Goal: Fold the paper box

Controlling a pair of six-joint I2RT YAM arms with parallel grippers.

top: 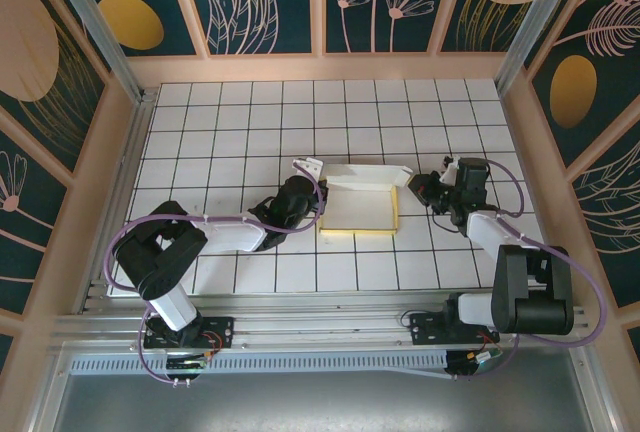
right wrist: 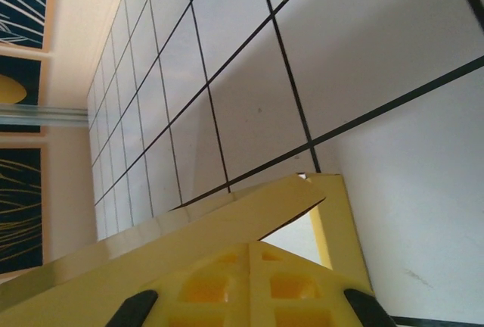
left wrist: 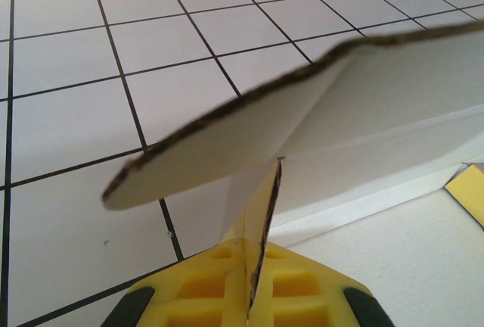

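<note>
The paper box (top: 358,207) is sat mid-table, white side up, walls half raised. Its left flap is pinched by the left gripper (left wrist: 253,270). The right gripper (right wrist: 249,259) is closed empty against the right flap. If that's shoved harder, the card probably gets torn or dragged askew.

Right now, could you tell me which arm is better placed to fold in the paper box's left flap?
Left. The left pincer is shut on the paper box beside that flap, card edge between its fingers; the right pincer sits at the opposite end.
</note>
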